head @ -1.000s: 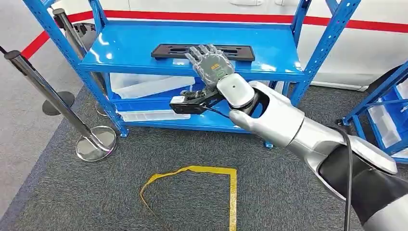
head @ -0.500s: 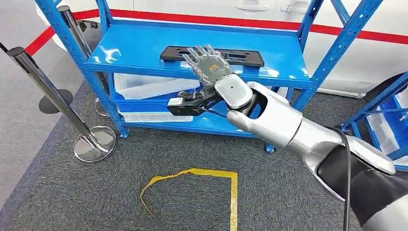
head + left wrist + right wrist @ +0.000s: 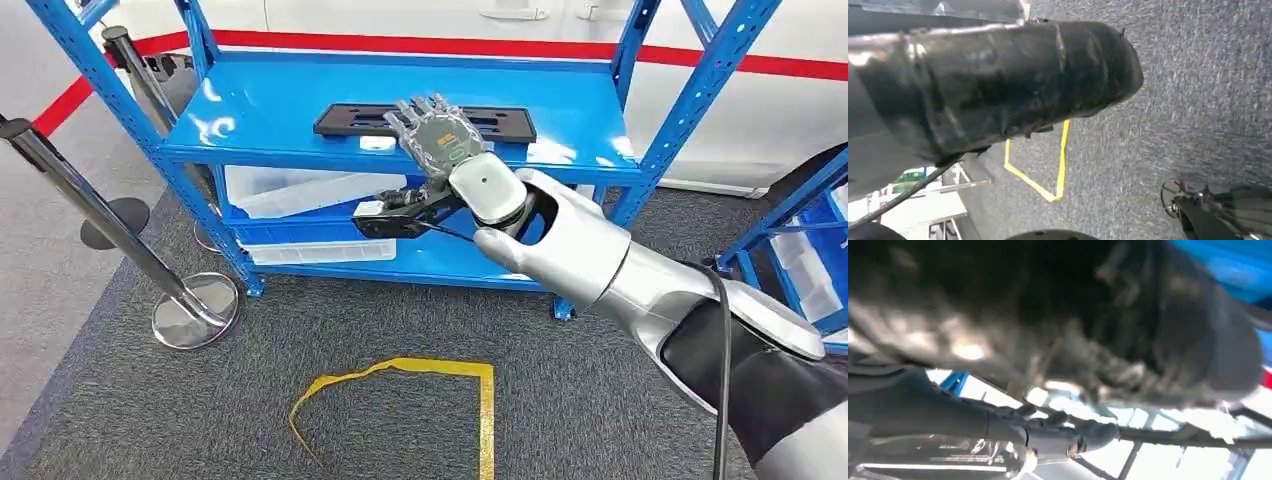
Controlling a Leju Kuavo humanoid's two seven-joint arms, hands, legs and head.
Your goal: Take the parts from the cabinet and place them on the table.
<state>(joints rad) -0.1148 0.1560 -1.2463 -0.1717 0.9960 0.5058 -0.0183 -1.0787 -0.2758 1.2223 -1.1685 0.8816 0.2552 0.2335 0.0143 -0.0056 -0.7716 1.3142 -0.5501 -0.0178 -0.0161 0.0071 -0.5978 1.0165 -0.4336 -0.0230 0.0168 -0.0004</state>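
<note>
Camera shifted, blue cabinet (image 3: 400, 110), grey carpet (image 3: 400, 330)

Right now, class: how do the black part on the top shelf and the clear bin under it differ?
The black part is dark, flat and opaque; the clear bin is see-through and deeper. The part lies in the open on the top shelf; the bin sits one level down, tucked under that shelf. The right hand, fingers spread, reaches over the part, not the bin. Both are long and rest on the same blue rack.
</note>
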